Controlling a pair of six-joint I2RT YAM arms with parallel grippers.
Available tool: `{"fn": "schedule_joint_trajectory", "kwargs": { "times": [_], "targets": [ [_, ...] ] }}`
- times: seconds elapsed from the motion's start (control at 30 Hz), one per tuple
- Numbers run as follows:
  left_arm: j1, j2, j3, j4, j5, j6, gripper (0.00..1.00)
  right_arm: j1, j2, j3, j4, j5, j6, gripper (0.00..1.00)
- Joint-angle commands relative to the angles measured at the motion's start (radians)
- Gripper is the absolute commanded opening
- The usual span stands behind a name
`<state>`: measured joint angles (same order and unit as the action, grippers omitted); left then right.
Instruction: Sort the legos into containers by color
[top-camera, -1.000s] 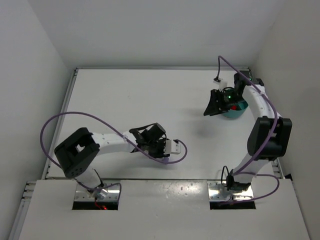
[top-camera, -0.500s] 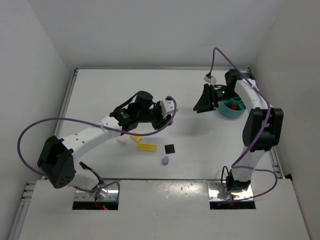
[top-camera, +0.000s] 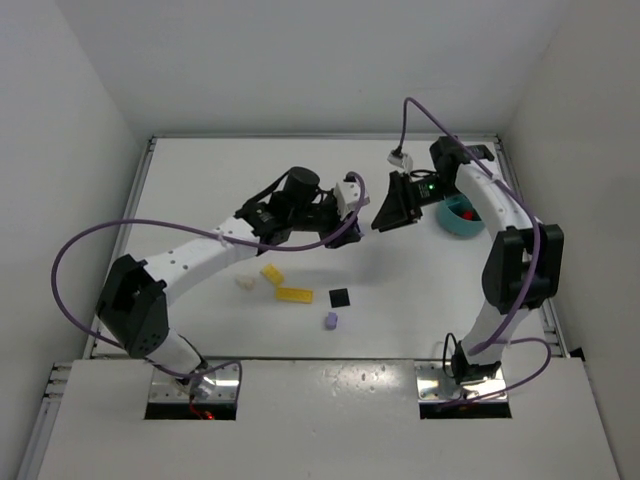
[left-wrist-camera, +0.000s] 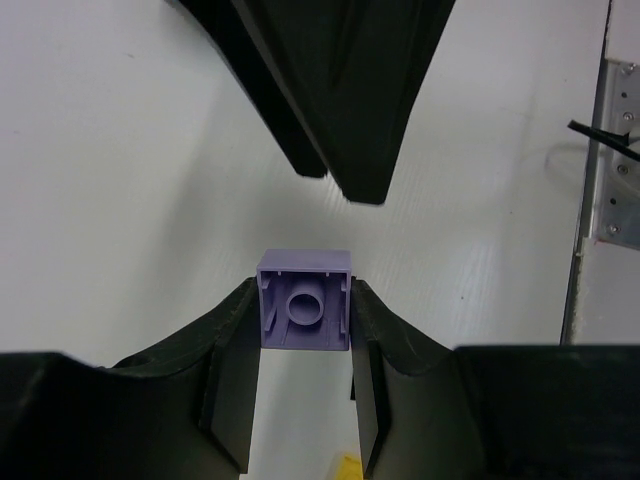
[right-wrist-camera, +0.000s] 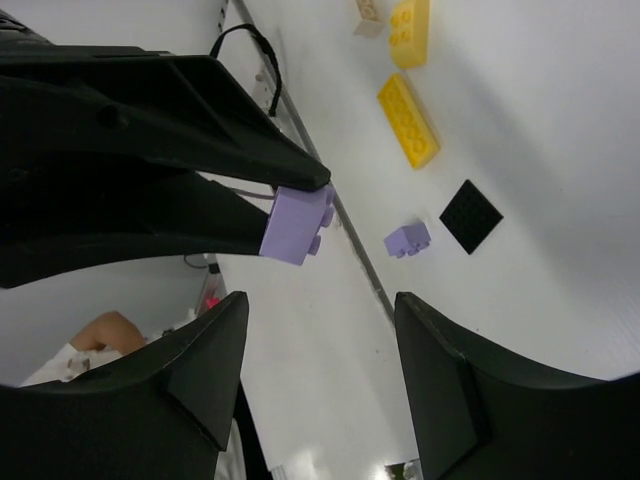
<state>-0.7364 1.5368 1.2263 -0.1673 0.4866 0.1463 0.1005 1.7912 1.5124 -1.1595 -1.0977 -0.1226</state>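
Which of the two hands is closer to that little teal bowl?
Right. In the overhead view the right hand sits just left of the teal bowl. The left hand, gripping a lavender brick, is farther out beyond it, toward the table's middle.

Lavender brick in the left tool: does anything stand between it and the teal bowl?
Yes. The left tool is shut on the lavender brick, and the open right tool stands directly in front of it, on the line toward the teal bowl, which lies behind that tool.
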Motion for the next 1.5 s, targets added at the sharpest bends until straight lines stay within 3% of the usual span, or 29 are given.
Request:
{"fn": "schedule_joint_trajectory", "kwargs": {
  "times": [0.0, 0.47, 0.73, 0.77, 0.87, 0.9, 1.03, 1.4, 1.47],
  "targets": [
    [-0.014, 0.019, 0.053, 0.052, 0.021, -0.025, 0.17, 0.021, -0.029, 0.000, 0.033, 0.019, 0.008, 0.61],
    [-0.054, 0.028, 0.062, 0.061, 0.001, -0.034, 0.18, 0.103, -0.009, 0.020, 0.055, 0.009, 0.029, 0.58],
    [-0.054, 0.028, 0.062, 0.061, -0.031, -0.034, 0.20, 0.113, 0.000, 0.011, 0.064, 0.019, 0.029, 0.32],
    [-0.054, 0.028, 0.062, 0.061, -0.040, -0.034, 0.20, 0.113, 0.000, 0.011, 0.064, 0.019, 0.029, 0.21],
    [-0.054, 0.019, 0.062, 0.061, -0.054, -0.034, 0.32, 0.113, -0.009, 0.011, 0.064, 0.048, 0.029, 0.07],
    [-0.054, 0.019, 0.062, 0.061, -0.071, -0.034, 0.45, 0.113, -0.019, 0.011, 0.064, 0.058, 0.029, 0.06],
    [-0.038, -0.013, 0.041, 0.061, -0.098, -0.034, 0.56, 0.090, -0.058, 0.002, 0.105, 0.131, 0.043, 0.04],
    [0.089, -0.116, -0.027, 0.009, -0.108, -0.005, 0.56, -0.002, -0.121, -0.009, 0.192, 0.438, 0.123, 0.00],
    [0.127, -0.125, -0.037, 0.000, -0.117, -0.005, 0.58, -0.038, -0.133, -0.009, 0.225, 0.580, 0.149, 0.00]
  ]
}}
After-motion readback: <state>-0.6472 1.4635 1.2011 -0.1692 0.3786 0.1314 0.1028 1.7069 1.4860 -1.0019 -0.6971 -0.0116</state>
